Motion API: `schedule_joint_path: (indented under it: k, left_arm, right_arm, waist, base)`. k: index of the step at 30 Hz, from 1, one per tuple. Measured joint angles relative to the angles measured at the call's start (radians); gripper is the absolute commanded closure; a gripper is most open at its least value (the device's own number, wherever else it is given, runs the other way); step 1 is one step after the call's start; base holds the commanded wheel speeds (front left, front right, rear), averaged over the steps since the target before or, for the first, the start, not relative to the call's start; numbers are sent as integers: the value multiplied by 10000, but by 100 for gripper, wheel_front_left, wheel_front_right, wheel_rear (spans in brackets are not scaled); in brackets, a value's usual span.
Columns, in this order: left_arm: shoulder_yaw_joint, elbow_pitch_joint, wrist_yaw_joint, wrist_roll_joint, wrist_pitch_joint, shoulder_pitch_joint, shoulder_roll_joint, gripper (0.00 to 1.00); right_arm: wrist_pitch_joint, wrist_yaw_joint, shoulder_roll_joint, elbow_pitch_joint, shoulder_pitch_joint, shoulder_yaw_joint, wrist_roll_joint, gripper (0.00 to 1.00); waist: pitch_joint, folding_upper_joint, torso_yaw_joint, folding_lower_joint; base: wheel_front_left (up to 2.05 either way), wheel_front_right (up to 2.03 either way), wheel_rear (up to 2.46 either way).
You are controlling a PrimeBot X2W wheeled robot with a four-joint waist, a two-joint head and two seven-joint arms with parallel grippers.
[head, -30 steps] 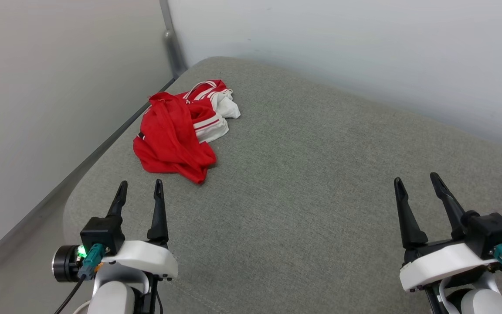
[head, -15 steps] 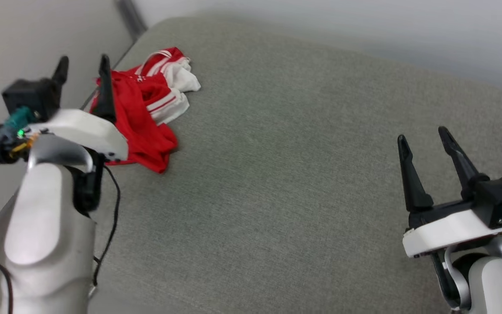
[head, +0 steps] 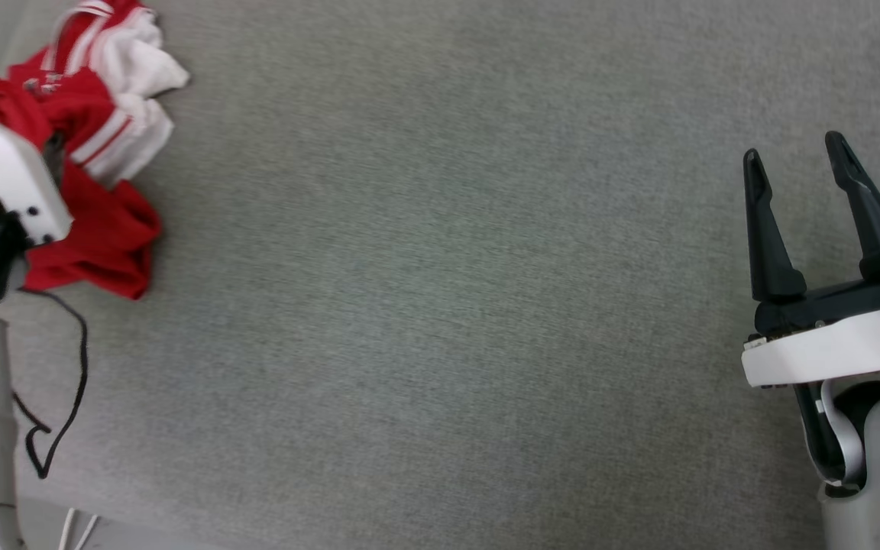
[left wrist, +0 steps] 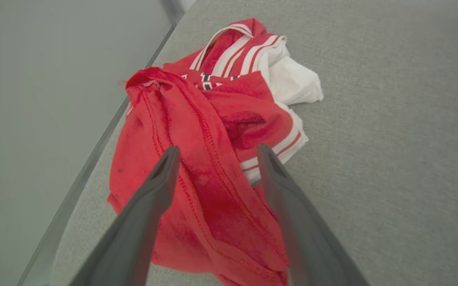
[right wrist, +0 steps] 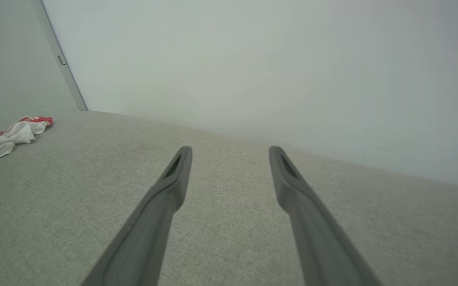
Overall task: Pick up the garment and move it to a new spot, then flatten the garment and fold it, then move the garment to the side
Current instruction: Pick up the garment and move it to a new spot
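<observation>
Hovering the left hand (left wrist: 218, 149), fingers spread and pinching nothing, above the crumpled red jersey T-shirt with white striped-trim sleeves (left wrist: 153, 131), lying on the grey upholstered cushion (left wrist: 392, 159) just ahead and below. Stretching lengthwise away from that hand along a raised red ridge (left wrist: 209, 159). Holding the right hand (head: 793, 145) spread, empty, well apart. Showing black lettering (left wrist: 205, 84), folded under, unreadable.

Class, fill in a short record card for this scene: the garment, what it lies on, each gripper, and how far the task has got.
Garment: red T-shirt with white, red-striped sleeves, crumpled in a heap
Surface: grey fabric cushion; the T-shirt lies near its edge, beside a pale wall
Left gripper: open, fingers either side of a red ridge of cloth; contact cannot be told
Right gripper: open, nothing between its fingers, far from the T-shirt
Task stage: T-shirt not yet picked up, flattened or folded
</observation>
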Motion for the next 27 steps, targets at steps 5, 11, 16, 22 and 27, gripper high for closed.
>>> schedule_joint_path:
  k: [5,11,16,22,27]
  left_arm:
    - [391,984,102,-456,1058,83,339,0]
    - [821,1634,146,-1110,1839,254,357,0]
    - [817,1693,349,-1078,1279,255,224,100]
    - [525,1593,562,-566,-173,190,199,100]
    - [148,1329,527,-52,-1871,-98,293,100]
  right_arm:
    - [-96,0,-15,27,-107,-19,44,0]
    - [-107,0,-35,23,-167,-31,58,0]
    - [-104,0,-40,15,-169,-111,100,0]
    - [-219,0,33,199,-77,-238,176,0]
    - [-301,0,242,520,302,-418,42,0]
  waist:
    - [515,0,-400,0]
    - [738,0,-552,-1]
    - [631,0,-533,-1]
    - [65,0,-481,-1]
    - [-850,0,-429,-2]
  base:
    - [0,0,0]
    - [0,0,0]
    - [0,0,0]
    - [0,0,0]
    - [0,0,0]
